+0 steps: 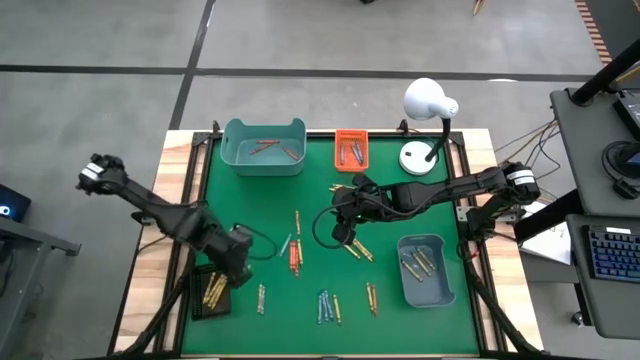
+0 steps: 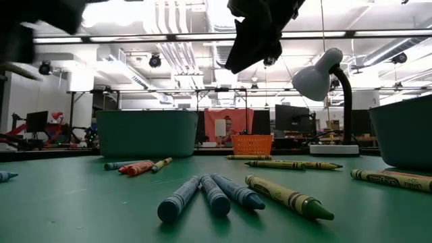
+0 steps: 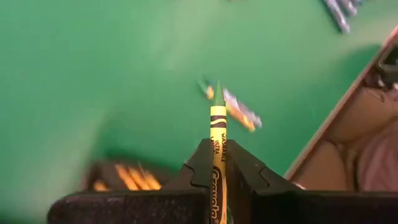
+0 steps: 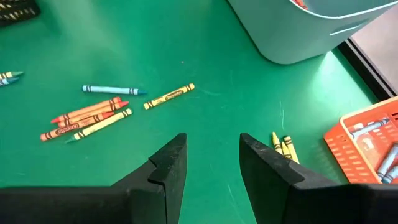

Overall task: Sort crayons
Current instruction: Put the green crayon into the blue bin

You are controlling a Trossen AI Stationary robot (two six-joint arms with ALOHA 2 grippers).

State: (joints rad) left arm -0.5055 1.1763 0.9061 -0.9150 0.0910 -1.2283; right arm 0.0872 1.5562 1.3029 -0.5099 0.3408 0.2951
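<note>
1. We see a green table [image 1: 300, 300] carrying three trays along its edges: a teal bin [image 1: 263, 146] at the far edge toward the left, a grey-blue bin [image 1: 425, 270] near the right edge, and a black tray [image 1: 213, 292] near the left edge.
2. A small orange basket [image 1: 351, 150] sits at the far edge beside a white lamp [image 1: 428, 103].
3. Our left gripper [image 3: 217, 180] hangs over the black tray, clamped on a yellow crayon [image 3: 217, 134] that sticks out past its fingers.
4. Our right gripper [image 4: 211, 158] hovers over the table's middle, its fingers spread with nothing between them.
5. The loose crayons [image 1: 328, 305] lie scattered across the middle and near edge; more crayons rest in all four containers.
</note>
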